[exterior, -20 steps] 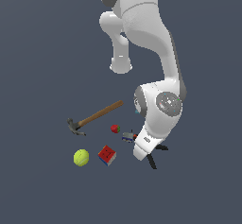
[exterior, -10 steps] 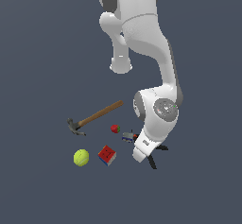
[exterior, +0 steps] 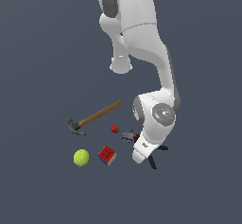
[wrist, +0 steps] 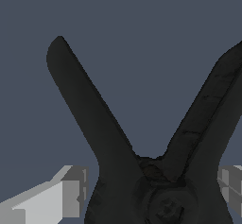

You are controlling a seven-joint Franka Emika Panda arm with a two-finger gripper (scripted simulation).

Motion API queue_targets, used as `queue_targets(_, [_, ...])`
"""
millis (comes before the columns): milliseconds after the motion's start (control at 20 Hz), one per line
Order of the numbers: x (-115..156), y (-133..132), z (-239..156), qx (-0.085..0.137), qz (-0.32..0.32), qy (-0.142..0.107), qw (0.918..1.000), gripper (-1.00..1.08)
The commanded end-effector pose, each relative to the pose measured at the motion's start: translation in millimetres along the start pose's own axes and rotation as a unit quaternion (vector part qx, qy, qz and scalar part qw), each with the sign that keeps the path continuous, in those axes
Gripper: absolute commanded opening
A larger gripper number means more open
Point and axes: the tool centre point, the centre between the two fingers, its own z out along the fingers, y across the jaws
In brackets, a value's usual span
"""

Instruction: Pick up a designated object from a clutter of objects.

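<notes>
Down low, the gripper (wrist: 151,190) straddles the black clamp (wrist: 142,138), one pale finger (wrist: 61,194) on each side of its pivot, spread apart and not yet touching it, likely so they can close across the narrow hinge rather than the splayed handles. Seen from outside, the clamp (exterior: 153,158) lies under the wrist, just beside a small grey-blue item (exterior: 127,136) and a strawberry (exterior: 115,129). Further out are the red cube (exterior: 107,155), tennis ball (exterior: 81,157) and hammer (exterior: 94,117). Compared with a second ago, the arm has sunk lower; the objects are unmoved.
</notes>
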Motion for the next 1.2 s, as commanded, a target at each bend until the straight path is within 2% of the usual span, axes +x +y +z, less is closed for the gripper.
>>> queue_targets(0, [1,-1,1,0.000,0.000,0.000,1.0000,-1.00])
queue_targets(650, [-2,-1,-9,0.000,0.000,0.000,1.0000,-1.00])
queue_targets(1150, [-12,-5,-68,0.000,0.000,0.000,1.0000,-1.00])
